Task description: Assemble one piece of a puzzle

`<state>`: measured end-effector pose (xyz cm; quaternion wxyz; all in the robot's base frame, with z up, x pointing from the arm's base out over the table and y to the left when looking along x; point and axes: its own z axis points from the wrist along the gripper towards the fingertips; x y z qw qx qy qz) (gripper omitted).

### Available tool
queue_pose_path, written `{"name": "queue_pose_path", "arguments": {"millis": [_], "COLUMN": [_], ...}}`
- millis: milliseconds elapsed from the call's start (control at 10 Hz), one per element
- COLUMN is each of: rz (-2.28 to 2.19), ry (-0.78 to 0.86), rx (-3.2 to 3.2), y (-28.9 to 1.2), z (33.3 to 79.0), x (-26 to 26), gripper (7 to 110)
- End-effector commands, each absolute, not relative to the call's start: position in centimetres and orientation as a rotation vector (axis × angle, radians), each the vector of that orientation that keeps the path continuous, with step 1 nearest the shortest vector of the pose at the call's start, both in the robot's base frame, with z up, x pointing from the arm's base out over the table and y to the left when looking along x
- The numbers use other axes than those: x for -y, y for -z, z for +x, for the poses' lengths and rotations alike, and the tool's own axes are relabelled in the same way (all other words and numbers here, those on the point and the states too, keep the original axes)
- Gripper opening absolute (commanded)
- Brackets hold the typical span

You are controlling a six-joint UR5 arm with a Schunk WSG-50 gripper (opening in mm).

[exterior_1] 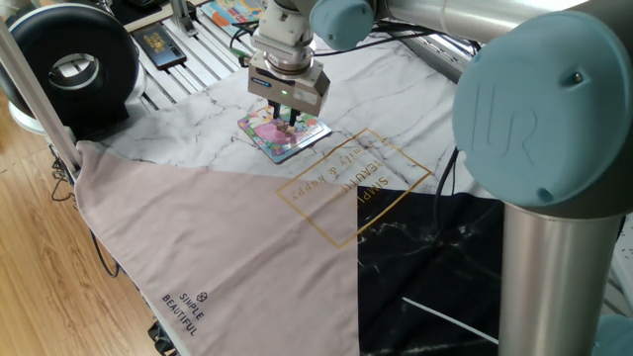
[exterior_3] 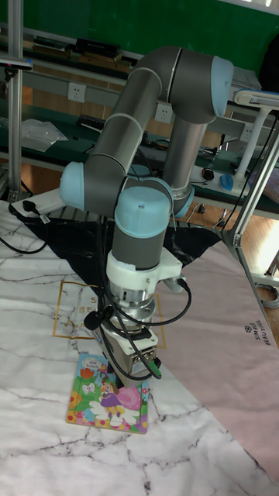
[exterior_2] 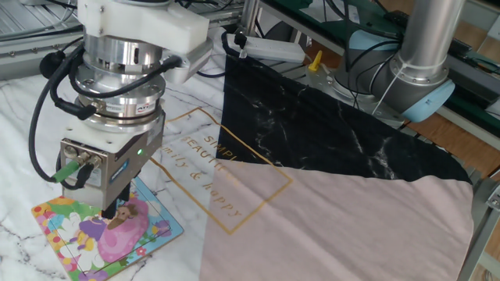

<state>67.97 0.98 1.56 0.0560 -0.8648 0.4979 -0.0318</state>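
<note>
The robot's two-finger tool stands upright with its tips on the small bright cartoon jigsaw board lying on the marble-patterned desk, grip state unclear.

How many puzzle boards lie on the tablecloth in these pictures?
1. The puzzle lies flat on the marbled part of the tablecloth, directly under the gripper. The arm could hide something small behind it.
</note>
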Motion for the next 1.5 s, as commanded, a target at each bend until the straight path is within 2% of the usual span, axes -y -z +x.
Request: {"name": "queue_pose_path", "arguments": {"millis": [0, 500, 600, 1100, 1200, 1400], "rz": [-2.627, -2.626, -2.623, -2.622, -2.623, -2.622], "ry": [0.093, 0.144, 0.126, 0.142, 0.141, 0.131], "rx": [-1.492, -1.527, -1.528, -1.548, -1.543, -1.543], "y": [-1.4, -1.3, -1.4, -1.5, -1.4, -1.4], "z": [68.0, 68.5, 68.3, 68.4, 68.4, 68.3], "x": [-0.7, 0.2, 0.0, 0.5, 0.5, 0.4], "gripper": [22, 22, 7, 7, 22, 22]}}
